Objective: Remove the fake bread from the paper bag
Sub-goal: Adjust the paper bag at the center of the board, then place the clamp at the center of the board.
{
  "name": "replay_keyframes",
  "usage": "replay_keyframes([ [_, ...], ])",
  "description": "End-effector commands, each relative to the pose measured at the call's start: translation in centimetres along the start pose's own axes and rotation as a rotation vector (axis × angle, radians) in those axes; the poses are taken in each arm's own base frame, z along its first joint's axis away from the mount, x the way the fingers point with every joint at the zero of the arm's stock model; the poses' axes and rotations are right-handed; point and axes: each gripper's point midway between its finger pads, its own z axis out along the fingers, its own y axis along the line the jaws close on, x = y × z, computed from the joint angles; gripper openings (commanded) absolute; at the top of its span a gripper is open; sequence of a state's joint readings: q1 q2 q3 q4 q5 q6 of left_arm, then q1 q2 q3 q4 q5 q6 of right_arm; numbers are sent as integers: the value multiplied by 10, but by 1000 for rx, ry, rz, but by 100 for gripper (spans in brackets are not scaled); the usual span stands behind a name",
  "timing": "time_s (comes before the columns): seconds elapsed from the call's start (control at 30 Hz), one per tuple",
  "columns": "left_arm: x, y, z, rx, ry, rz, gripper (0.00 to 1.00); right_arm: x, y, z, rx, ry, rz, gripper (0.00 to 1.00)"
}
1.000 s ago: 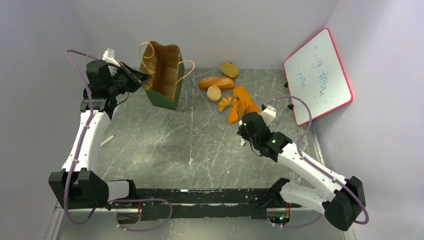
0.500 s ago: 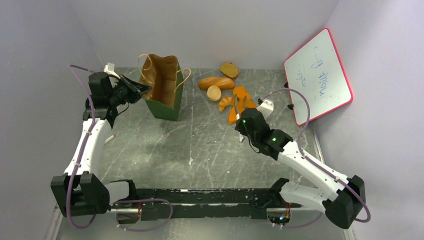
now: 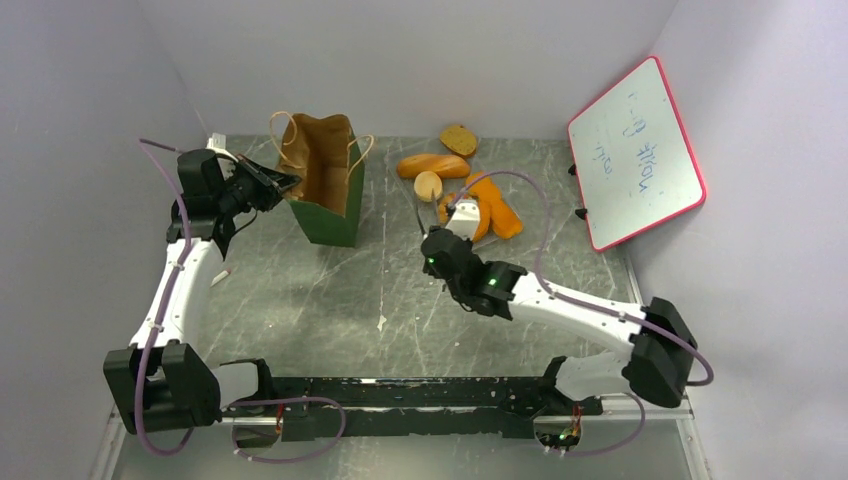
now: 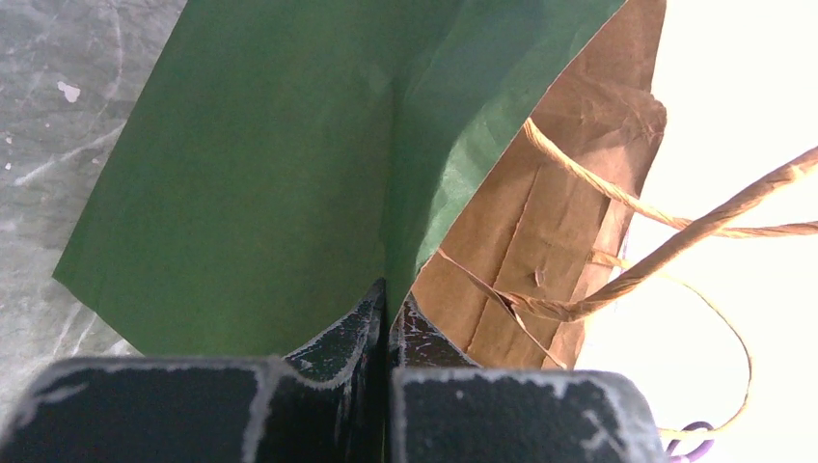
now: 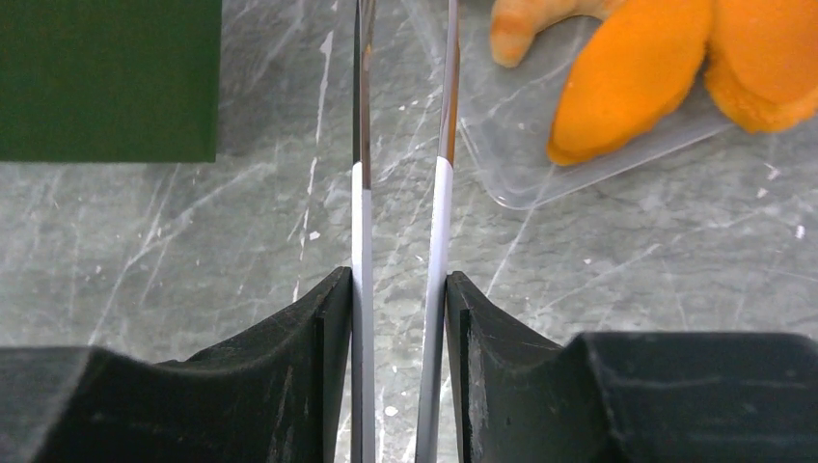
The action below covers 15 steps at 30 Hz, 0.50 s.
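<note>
**Right gripper** (image 5: 397, 289): my fingers sat at a narrow gap, clamped on the long thin silver tweezers (image 5: 359, 193). The tweezer arms stood apart with nothing between their tips. Over the last second this arm had swung left from the right side of the bread pile. The tips now pointed at bare grey marbled table (image 3: 400, 300) between bag and tray.

**Bread:** just beyond and right of the tips lay a clear plastic tray (image 5: 521, 183). It carried the tan toy croissant (image 5: 531, 29) and the long flat orange piece (image 5: 637, 77). All the fake bread I could see lay outside the bag, near the middle of the table's far edge. This included the small round bun (image 3: 428, 185), the oblong tan loaf (image 3: 432, 165) and the brown speckled oval slice (image 3: 459, 139), which was farthest back.

**Left gripper** (image 4: 386, 307): fingers fully shut, pinching the rim of the small dark green paper bag (image 3: 325, 195) with kraft-brown inside and twisted-cord handles. A second ago the bag hung lifted and tilted. Now it sat lower and appeared to rest on the table toward the far left corner. Its mouth showed only brown paper, and the bottom was hidden from me.

**Judgement:** extraction probably finished, or one last probe of the bag pending.

**Far right corner:** pink-framed whiteboard (image 3: 635, 150), leaning on the wall.
</note>
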State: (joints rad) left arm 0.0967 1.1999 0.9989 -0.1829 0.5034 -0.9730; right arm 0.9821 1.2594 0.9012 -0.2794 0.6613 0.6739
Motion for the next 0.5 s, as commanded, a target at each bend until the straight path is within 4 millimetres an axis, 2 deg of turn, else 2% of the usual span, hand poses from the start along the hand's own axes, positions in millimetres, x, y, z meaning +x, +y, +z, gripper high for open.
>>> replay_keyframes([
  [0.0, -7, 1, 4, 10, -21, -31, 7, -14, 29, 9, -40, -103, -16, 41],
  [0.2, -9, 10, 8, -28, -25, -69, 7, 12, 50, 29, -64, -86, -67, 40],
  [0.47, -13, 20, 11, -77, -49, -105, 9, 50, 60, 52, -63, -71, -133, 40],
])
